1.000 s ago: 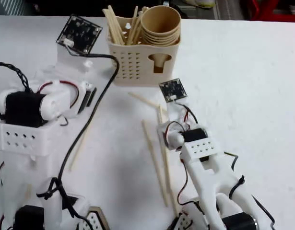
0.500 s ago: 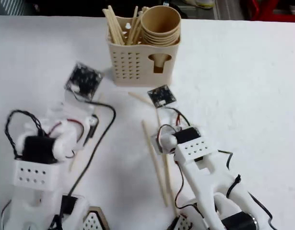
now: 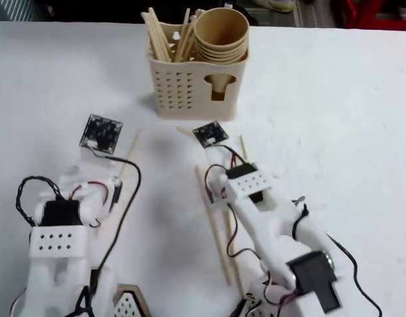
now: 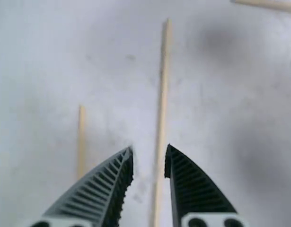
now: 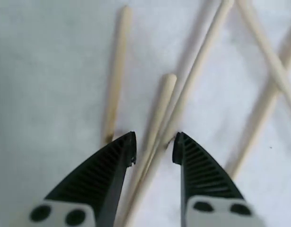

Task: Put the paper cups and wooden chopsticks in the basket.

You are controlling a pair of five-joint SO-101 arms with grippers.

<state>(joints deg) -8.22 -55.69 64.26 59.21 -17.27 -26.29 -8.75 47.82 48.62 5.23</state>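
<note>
A robotics lab or workshop bench: a white table point(image 3: 341, 105) carrying two plastic robot arms point(image 3: 272, 221) with exposed wires point(image 3: 129, 198).

Cups point(image 3: 221, 36): in basket point(image 3: 183, 92), right side.
Upright chopsticks point(image 3: 163, 34): in basket, left side.
Loose chopsticks point(image 3: 220, 251): on table point(image 3: 335, 99), before basket.

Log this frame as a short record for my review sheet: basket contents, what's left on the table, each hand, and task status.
Basket: beige basket ahead of both arms, holding the paper cups stacked, with bundled chopsticks beside them
On table: loose chopsticks scattered on the white table
Left hand: open, low over the table, single chopstick between its fingers
Right hand: open, straddling two chopsticks
Status: unfinished
</note>
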